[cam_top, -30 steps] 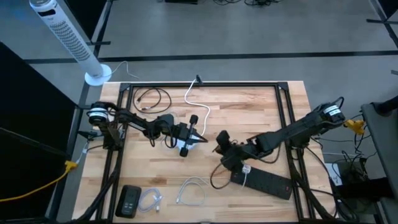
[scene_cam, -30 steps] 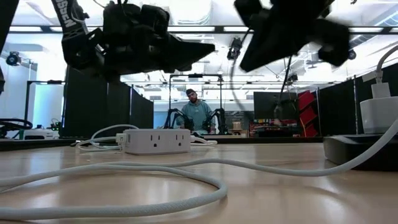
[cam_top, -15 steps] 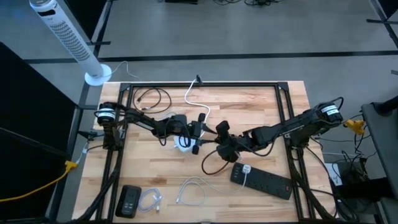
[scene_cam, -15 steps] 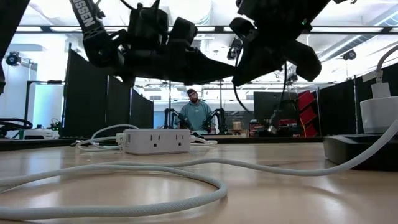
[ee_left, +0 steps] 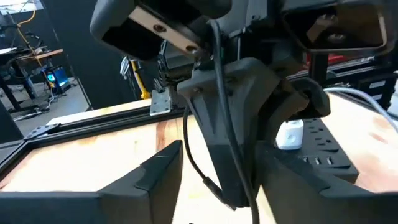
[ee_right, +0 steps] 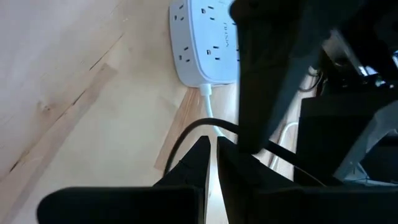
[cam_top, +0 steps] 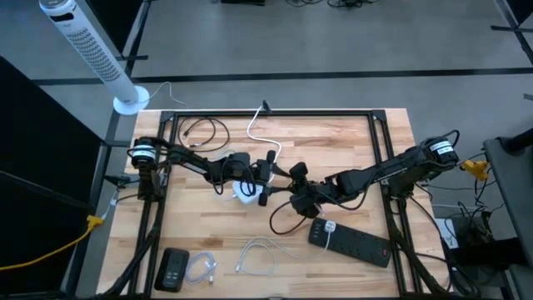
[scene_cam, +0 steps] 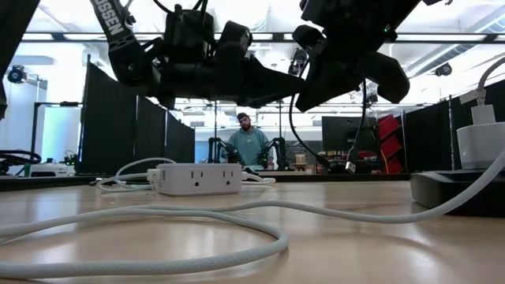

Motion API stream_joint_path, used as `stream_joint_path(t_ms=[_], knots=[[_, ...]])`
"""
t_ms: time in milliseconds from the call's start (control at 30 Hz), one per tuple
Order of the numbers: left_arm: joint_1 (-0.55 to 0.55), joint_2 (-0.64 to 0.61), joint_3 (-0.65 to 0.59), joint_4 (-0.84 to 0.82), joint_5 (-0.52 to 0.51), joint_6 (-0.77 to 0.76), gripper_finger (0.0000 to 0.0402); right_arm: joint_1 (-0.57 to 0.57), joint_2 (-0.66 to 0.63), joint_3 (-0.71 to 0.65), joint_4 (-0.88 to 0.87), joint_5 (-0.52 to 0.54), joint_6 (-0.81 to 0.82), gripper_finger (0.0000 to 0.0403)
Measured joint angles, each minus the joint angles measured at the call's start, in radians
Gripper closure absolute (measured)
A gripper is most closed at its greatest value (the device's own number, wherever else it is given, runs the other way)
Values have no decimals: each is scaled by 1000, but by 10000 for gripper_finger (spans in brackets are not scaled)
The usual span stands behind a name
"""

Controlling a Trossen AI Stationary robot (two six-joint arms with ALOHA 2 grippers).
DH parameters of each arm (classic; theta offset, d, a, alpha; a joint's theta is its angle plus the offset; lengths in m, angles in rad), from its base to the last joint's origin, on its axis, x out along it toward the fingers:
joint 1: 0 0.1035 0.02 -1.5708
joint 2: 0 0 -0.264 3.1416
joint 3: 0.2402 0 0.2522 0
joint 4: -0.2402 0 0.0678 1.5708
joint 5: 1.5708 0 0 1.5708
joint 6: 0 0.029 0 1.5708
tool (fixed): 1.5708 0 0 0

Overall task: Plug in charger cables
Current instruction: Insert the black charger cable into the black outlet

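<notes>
A thin black charger cable [cam_top: 281,222] hangs from my right gripper [cam_top: 294,177], which is shut on it above the table's middle. My left gripper [cam_top: 268,178] reaches in level from the left and is open. Its two fingers [ee_left: 163,169] stand on either side of the right gripper's fingertips and the cable [ee_left: 217,93], with no touch that I can see. The white socket cube [cam_top: 241,192] sits on the table under the left gripper. Other charger cables lie loose: white ones [cam_top: 256,254] near the front edge and a black one [cam_top: 204,129] at the far left. My right gripper pinches the black cable [ee_right: 186,134] between its two fingertips. The fingers slant down from the table's right side. The cable hangs slack below them, with a loop [cam_top: 276,225] hanging above the wood and a small plug end [scene_cam: 348,166] dangling clear of the table.
A long black power strip [cam_top: 354,243] with a white charger [cam_top: 331,227] in it lies at the front right. A black device [cam_top: 173,268] sits at the front left. The cube's thick white cord [scene_cam: 158,229] runs across the tabletop. A person [scene_cam: 250,146] stands far behind the table.
My left gripper has moved toward the table's right, up to the right gripper, and has opened. My right gripper has shifted toward the left gripper with the black cable. The cable's loop has swung leftward above the table. Both arms have kept still in the last half second.
</notes>
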Motion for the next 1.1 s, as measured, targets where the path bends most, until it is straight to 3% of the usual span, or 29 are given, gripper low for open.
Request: stream_joint_path(t_ms=[133, 300, 533, 700, 900, 1100], knots=[[1, 0, 32, -26, 8, -18, 282, 0, 0, 0, -6, 4, 3, 389], [-4, 0, 68, -95, 22, -19, 386, 0, 0, -2, -28, 12, 18, 389], [2, -53, 48, -93, 9, -45, 399, 0, 0, -15, -102, -49, 276, 389], [-3, -132, 48, -66, 67, -70, 400, -4, 1, -93, -3, -259, 449, 389], [-2, -145, 58, -78, 101, -138, 401, 1, 1, -153, 188, -323, 576, 389], [37, -134, 60, -198, -57, -172, 401, 48, -6, -91, 419, -499, 643, 389]])
